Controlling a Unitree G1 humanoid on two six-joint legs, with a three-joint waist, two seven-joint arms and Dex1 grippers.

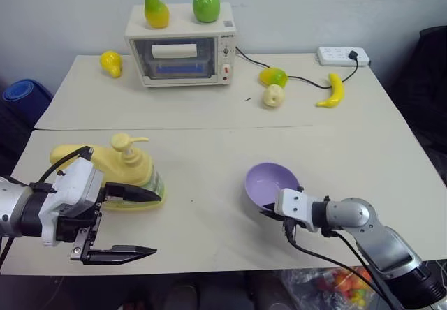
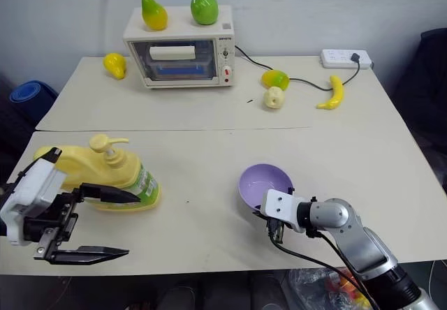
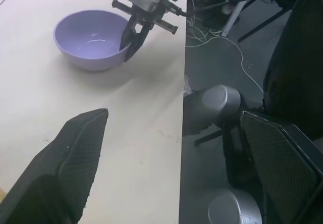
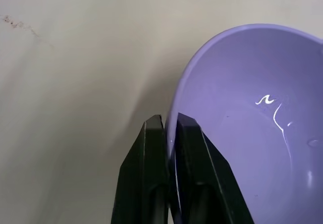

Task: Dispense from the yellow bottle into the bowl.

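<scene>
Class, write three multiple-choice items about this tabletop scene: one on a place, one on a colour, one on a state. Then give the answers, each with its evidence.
1. Where is the green apple?
A. on the toaster oven
B. in the bowl
C. beside the power strip

2. What colour is the bowl?
A. red
B. lavender
C. green

3. How are the right gripper's fingers?
A. wide open above the bowl
B. shut on the bowl's rim
C. shut on the yellow bottle

Answers:
1 A, it sits on the oven's top beside the pear.
2 B, pale purple inside and out.
3 B, the rim runs between the two closed fingers.
</scene>
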